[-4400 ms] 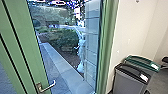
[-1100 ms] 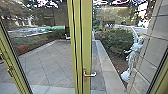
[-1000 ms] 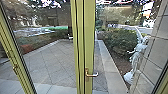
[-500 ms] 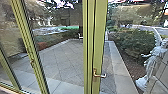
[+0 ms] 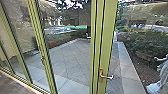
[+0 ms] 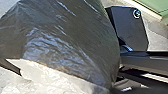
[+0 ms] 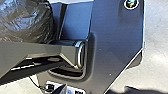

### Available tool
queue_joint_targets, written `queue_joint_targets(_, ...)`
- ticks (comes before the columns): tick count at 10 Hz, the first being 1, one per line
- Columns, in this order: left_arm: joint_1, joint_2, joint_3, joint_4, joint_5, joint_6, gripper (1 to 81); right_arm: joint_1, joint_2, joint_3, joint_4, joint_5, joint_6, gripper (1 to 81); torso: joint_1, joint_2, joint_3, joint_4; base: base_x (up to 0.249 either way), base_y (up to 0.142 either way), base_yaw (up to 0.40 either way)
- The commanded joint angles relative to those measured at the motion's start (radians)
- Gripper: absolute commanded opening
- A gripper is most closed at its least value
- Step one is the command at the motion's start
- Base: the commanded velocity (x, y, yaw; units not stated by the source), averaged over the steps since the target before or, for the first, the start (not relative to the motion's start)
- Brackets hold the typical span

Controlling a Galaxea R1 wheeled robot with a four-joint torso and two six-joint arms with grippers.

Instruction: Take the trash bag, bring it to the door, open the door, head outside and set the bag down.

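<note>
Trash bag (image 6: 70, 37), dark and glossy, looms close at my left wrist! Both wrists look down past my body toward pale floor (image 7: 156, 65). How far my left claw is open, or whether it has hold of the bag, I can't tell; same for my right claw. Green-framed door (image 5: 107, 40) ahead, handle (image 5: 101, 75) low on it!

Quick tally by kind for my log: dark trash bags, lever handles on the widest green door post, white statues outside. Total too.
Dark trash bag: 1
Lever handle on the widest green door post: 1
White statue: 1
Total: 3
</note>
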Motion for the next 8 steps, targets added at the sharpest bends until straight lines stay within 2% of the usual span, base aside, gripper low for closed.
queue_joint_targets(1,-0.046,-0.002,0.001,0.01,0.066,0.008,1.0,0.037,-0.008,0.006,0.003,-0.059,-0.004,81.1,0.001,0.0,0.0,0.0,0.0,0.0,0.116)
queue_joint_targets(4,-0.046,-0.004,0.001,-0.002,0.066,0.008,1.0,0.037,-0.008,0.004,0.003,-0.059,-0.002,81.1,0.001,0.0,0.0,0.0,0.0,0.0,-0.063)
queue_joint_targets(5,-0.046,-0.002,0.001,0.0,0.066,0.008,1.0,0.037,-0.008,0.004,0.006,-0.059,-0.002,81.1,0.001,0.0,0.0,0.0,0.0,-0.138,0.0)
queue_joint_targets(8,-0.046,0.001,0.001,0.0,0.066,0.003,1.0,0.043,-0.005,0.004,0.004,-0.059,-0.002,81.1,0.001,0.0,0.0,0.0,0.0,0.0,0.0)
